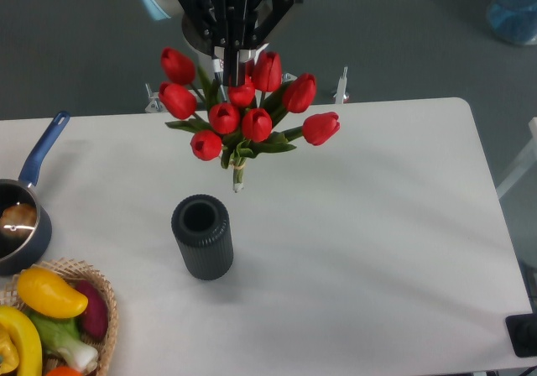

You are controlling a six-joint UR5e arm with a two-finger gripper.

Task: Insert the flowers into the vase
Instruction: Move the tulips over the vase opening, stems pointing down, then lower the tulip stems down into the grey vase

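The flowers (243, 112), a bunch of red tulip buds with green leaves and a short bound stem end, hang in the air above the far middle of the table. My gripper (232, 65) is shut on the bunch from above, its fingertips buried among the buds. The stem end points down toward the table at about the height of the vase's far side. The vase (202, 235), a dark grey ribbed cylinder with an open round mouth, stands upright on the table, in front of and slightly left of the flowers. Nothing is in the vase.
A blue-handled saucepan (21, 216) sits at the left edge. A wicker basket (105, 296) with yellow, purple and green vegetables sits at the front left corner. The white table (377, 225) ends at the right around x 600.
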